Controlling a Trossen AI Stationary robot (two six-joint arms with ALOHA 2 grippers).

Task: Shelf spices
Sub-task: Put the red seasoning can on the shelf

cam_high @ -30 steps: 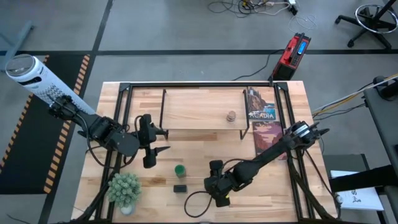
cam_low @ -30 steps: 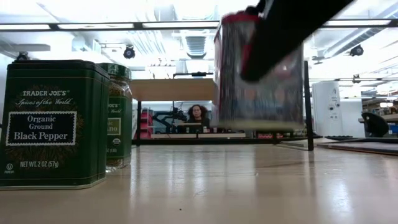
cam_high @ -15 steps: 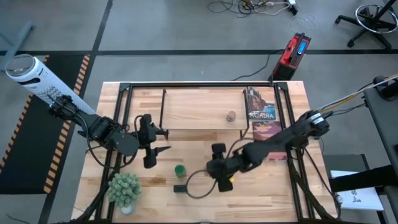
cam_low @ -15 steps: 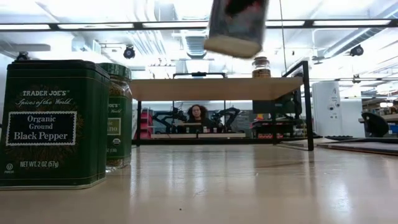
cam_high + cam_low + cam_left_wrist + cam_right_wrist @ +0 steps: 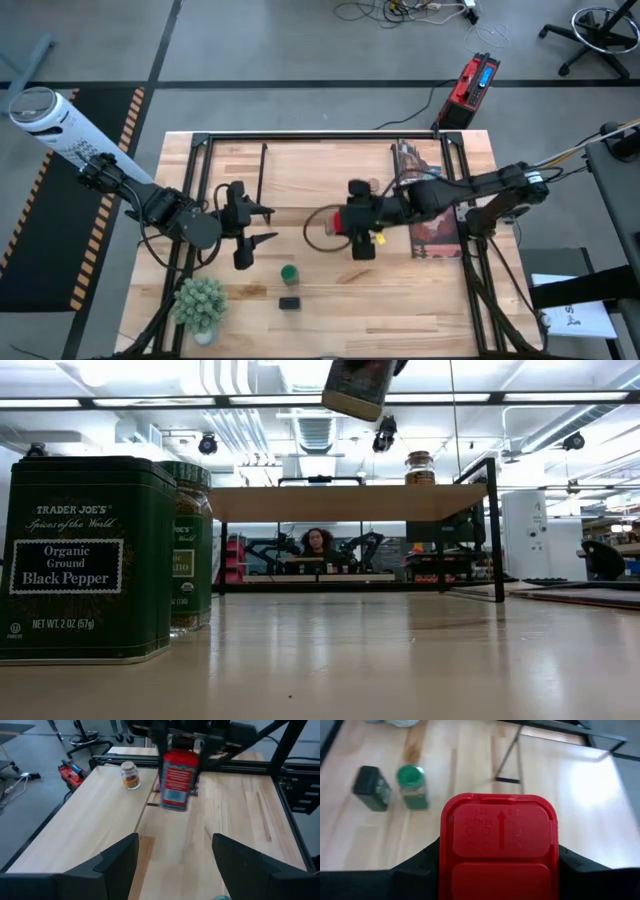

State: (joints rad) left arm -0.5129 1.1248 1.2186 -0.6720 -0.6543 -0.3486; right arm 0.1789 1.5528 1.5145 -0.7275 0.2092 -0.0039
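My right gripper is shut on the red square tin, held in the air just in front of the shelf's near edge. The tin's base shows high in the low view. The round tan-brown jar stands on the light-wood shelf board near its right end. The green-capped jar and the dark square tin stand on the table toward the near edge. My left gripper hovers open left of the shelf's near corner, touching nothing. My right gripper pinches the red tin between its two fingers, one on each side wall just below the red lid. The fingers come from above, slanting down to the left. The tin is lifted clear of table and shelf, hanging clearly tilted.
A leafy potted plant stands at the table's near left. A book lies right of the shelf. The black metal frame rings the table. A person sits far behind the table.
My right gripper has carried the red tin up from the table's near middle and toward the far edge, over to the shelf's near edge. The tin has risen in the low view from table height to above shelf height. The left arm has kept still.
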